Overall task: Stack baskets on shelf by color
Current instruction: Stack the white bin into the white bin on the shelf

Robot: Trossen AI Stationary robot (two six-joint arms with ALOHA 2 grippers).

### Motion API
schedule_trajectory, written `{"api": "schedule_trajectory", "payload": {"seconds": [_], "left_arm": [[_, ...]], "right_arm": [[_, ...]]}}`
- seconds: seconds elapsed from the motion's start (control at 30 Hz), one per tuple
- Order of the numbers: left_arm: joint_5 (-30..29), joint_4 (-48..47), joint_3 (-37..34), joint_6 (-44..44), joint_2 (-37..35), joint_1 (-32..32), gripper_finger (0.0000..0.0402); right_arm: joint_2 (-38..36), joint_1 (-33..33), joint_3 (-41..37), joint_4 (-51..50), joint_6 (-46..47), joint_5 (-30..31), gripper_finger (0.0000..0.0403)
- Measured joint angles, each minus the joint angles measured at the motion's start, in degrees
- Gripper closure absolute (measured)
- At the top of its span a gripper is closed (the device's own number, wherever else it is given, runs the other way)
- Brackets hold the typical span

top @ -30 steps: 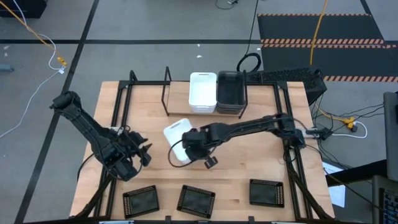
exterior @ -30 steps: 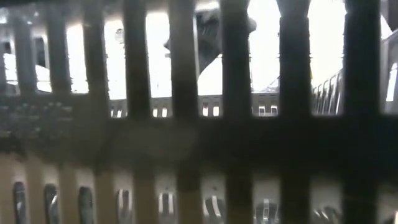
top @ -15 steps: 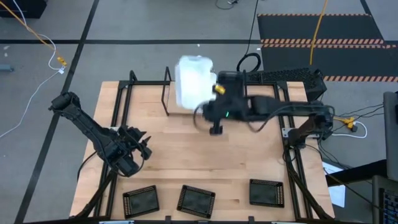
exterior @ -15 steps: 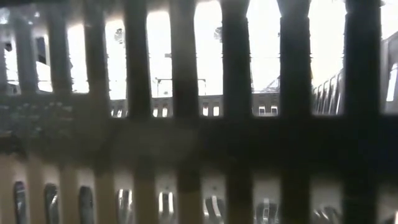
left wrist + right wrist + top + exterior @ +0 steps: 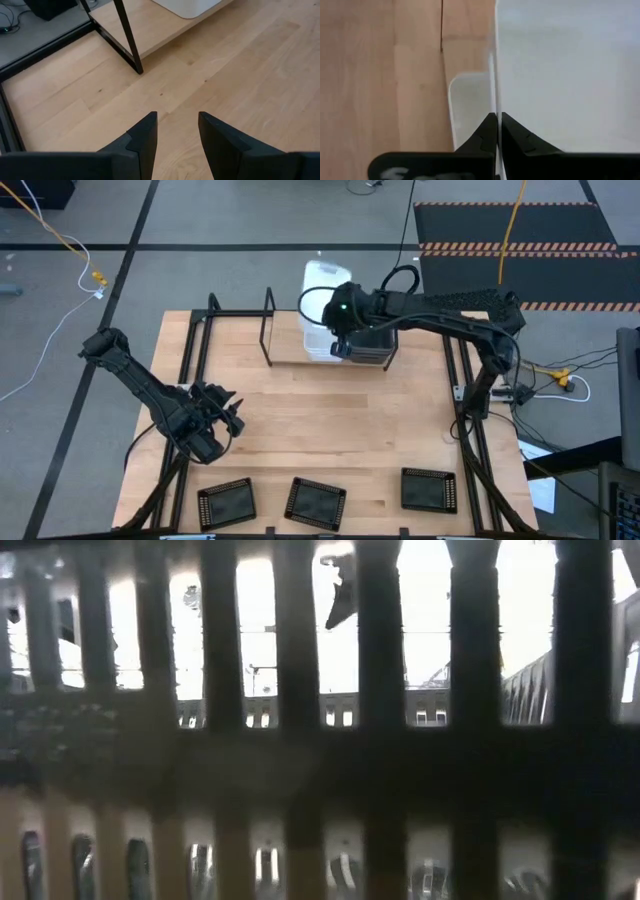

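My right gripper hangs over the far shelf, shut on a white basket. Below it a second white basket rests on the shelf ledge, and it also shows in the right wrist view. A dark grey basket stands beside that one on the shelf. My left gripper waits open over the table's left part, and its fingers have only bare wood between them. Three flat black trays lie along the near edge. My right gripper pinches one thin side wall of the white basket between its two fingers, one finger inside and one outside. The fingers slant downward from the table's right side. The basket is lifted clear, above the white basket on the shelf.
Black upright rods frame the shelf and run along both table sides. The low view is blocked by a dark grid right in front of the camera. Bare wood lies between the shelf and the trays.
My right gripper has carried the white basket up from the table's middle toward the far edge and now holds it over the shelf's white basket. It has turned on the way and stayed shut. The basket is lifted clear.
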Motion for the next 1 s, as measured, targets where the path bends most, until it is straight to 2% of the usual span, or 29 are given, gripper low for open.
{"api": "schedule_trajectory", "payload": {"seconds": [0.27,0.63,0.87,1.0], "left_arm": [[0.01,-0.04,0.0,0.17,0.0,0.0,0.0254],[0.01,-0.11,0.0,0.25,0.02,0.0,0.0254],[-0.01,-0.02,0.0,-0.72,0.0,0.0,0.0254],[-0.02,0.07,0.0,-0.76,0.0,0.0,0.0254]], "right_arm": [[2.99,0.69,0.0,-4.63,1.15,-1.52,0.0403],[2.96,1.21,0.07,-8.61,-0.87,-1.65,0.0402],[2.97,1.23,-0.95,-6.85,-1.21,-1.69,0.0395],[2.98,1.19,-0.98,-7.33,-3.82,-6.57,0.0378]]}}
